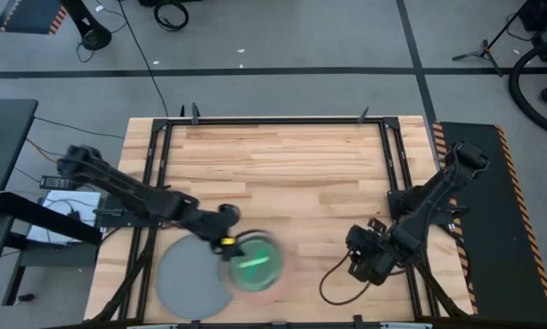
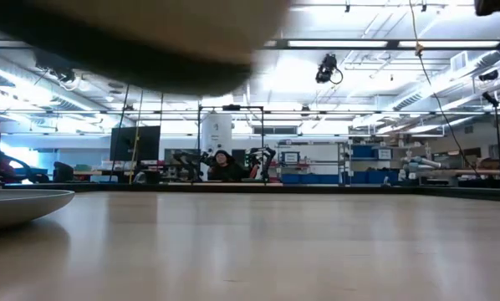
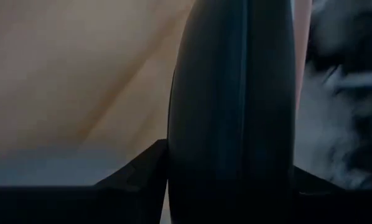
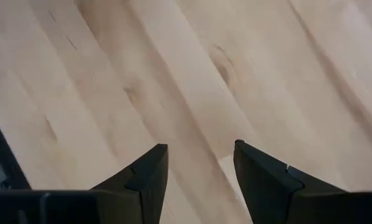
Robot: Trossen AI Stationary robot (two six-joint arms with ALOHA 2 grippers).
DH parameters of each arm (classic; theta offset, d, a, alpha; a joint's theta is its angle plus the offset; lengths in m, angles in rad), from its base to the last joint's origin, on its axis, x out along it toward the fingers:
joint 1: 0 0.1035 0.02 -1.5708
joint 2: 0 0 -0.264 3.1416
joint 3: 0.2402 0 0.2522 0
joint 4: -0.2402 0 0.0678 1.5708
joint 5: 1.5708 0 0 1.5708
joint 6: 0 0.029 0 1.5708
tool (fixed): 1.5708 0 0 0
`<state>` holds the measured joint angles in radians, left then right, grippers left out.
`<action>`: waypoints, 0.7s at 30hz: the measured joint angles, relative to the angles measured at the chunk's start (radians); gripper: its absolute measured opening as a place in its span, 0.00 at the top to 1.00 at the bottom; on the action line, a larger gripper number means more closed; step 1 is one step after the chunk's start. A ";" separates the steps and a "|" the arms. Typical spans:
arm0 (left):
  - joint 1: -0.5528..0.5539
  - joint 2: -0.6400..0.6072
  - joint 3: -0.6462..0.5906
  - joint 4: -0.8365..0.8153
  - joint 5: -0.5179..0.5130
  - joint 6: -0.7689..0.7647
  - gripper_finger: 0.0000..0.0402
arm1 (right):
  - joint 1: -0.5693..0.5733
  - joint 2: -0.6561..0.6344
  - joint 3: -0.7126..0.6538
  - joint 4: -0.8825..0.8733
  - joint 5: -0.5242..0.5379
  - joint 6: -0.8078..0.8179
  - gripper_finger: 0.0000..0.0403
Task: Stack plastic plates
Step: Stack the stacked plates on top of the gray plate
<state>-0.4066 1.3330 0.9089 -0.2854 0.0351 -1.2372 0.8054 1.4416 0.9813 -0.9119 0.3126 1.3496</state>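
Left gripper (image 1: 230,239): lower middle of the high view, clamped on the rim of a stack (image 1: 255,262) of plates; the left wrist view is filled by dark plate edges (image 3: 236,106) standing on end between the fingers.

Stack: dark green on top with a bright lime streak across it, a pinkish rim peeking out at the bottom. It looks blurred, so I judge it is in the air. In the low view its underside (image 2: 133,42) looms across the upper left of the frame, well clear of the table (image 2: 275,242).

Grey plate (image 1: 194,277): flat on the table at the lower left of the high view, just left of the stack, their rims overlapping in that picture. Its edge (image 2: 20,205) shows at the left of the low view.

Right gripper (image 1: 374,265): lower right of the high view, waiting well apart from the plates, fingers spread over bare wood (image 4: 192,81) with nothing between them.

Step in hand: as I read it, carrying the stack onto the grey plate.

How to do it well: keep the squeeze firm so no plate slips out, bring the stack level and centred over the grey plate, lower until it rests, then let go.

Watch out: a rim grip on several plates can let them tilt or fan.
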 joint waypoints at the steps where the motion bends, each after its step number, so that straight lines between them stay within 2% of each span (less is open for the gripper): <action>1: -0.013 -0.044 0.000 -0.094 0.027 -0.001 0.55 | 0.010 0.003 0.000 0.000 -0.001 0.023 0.53; 3: -0.041 -0.126 0.000 -0.240 0.070 -0.010 0.55 | 0.028 0.007 -0.001 -0.006 -0.001 0.067 0.53; 7: -0.108 -0.277 0.000 -0.486 0.078 -0.024 0.55 | 0.036 0.012 -0.001 -0.004 0.002 0.166 0.53; 12: -0.156 -0.379 0.000 -0.705 0.090 0.045 0.55 | 0.019 0.012 -0.001 0.009 0.039 0.281 0.53; 16: -0.152 -0.371 0.000 -0.794 0.158 0.191 0.55 | -0.023 0.012 -0.001 0.038 0.041 0.348 0.53; 21: -0.118 -0.325 -0.001 -0.731 0.224 0.378 0.55 | -0.089 0.012 -0.001 0.141 0.041 0.379 0.53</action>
<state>-0.5242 1.0081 0.9082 -1.0159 0.2592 -0.8592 0.7168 1.4536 0.9806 -0.7710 0.3532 1.7289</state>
